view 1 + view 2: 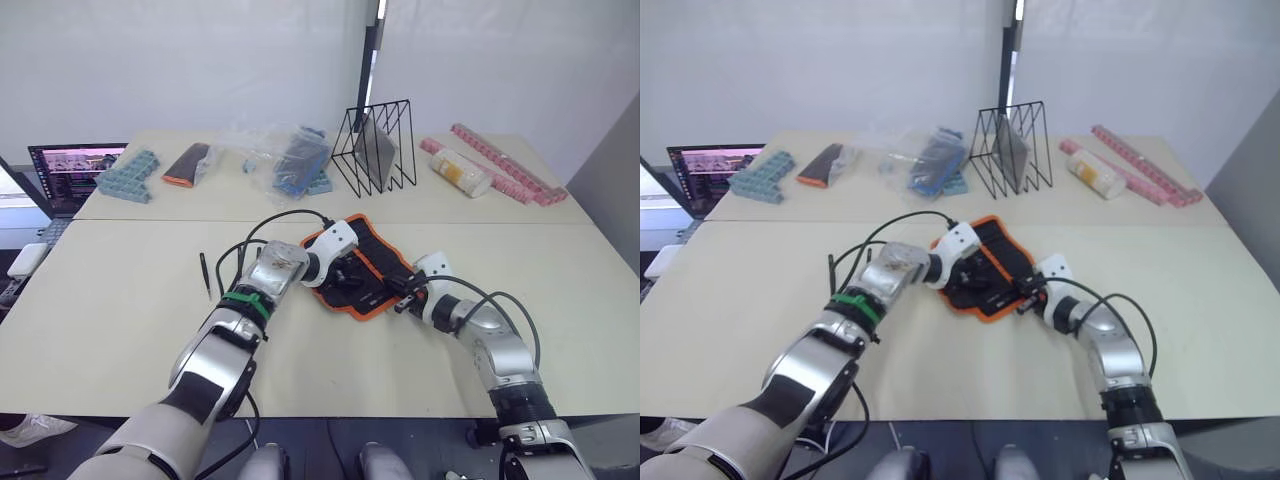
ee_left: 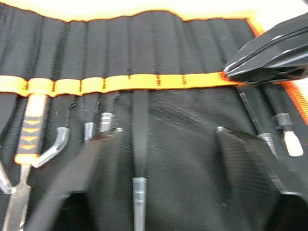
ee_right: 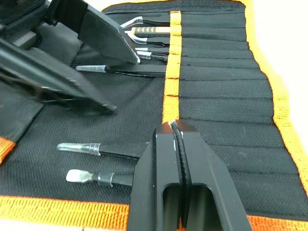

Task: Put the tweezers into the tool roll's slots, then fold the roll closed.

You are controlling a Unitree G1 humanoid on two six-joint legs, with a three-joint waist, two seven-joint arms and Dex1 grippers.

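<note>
The tool roll (image 1: 352, 270) lies open mid-table; three of the tweezers (image 1: 204, 272) lie apart, partly behind the left arm and its cables. Up close, the right gripper (image 3: 175, 126) is clenched at the slots (image 3: 219, 89), seemingly on the orange trim, and the left gripper (image 2: 159, 137) hangs released over tucked tools.

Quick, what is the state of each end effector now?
Left end effector: open, holding nothing, over the tool roll.
Right end effector: shut, tips at the orange trim.

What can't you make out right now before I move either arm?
- Head views: the slots' contents on the tool roll, hidden by the left gripper.
- Right wrist view: the right gripper covers the orange trim beneath it.
- The three tweezers on the table: too small for detail.
</note>
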